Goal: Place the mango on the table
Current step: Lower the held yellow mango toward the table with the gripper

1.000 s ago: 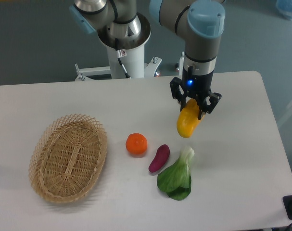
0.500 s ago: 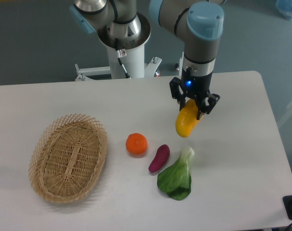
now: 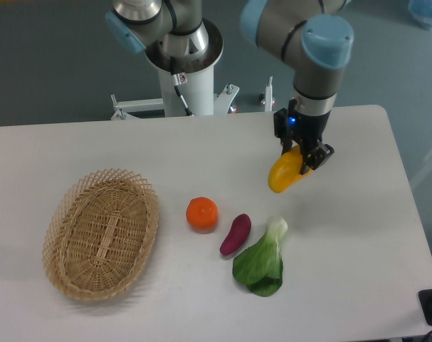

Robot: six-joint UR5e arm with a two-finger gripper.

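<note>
Compared with half a second ago, my gripper has moved right and turned about its axis, so the mango now hangs more sideways, its free end pointing down and to the left. The other things lie as before.

The mango is smooth, elongated and oval, yellow with an orange tinge. The table is a plain white flat top with rounded corners. The basket is oval, of open woven wicker, pale tan. The orange is round; the eggplant is small, purple and glossy; the leafy green has a pale stalk and broad dark leaves.

My black fingers are closed on the mango's upper end and hold it. The mango is over the table, right of the orange and above the green in the view; whether it touches the tabletop I cannot tell.
</note>
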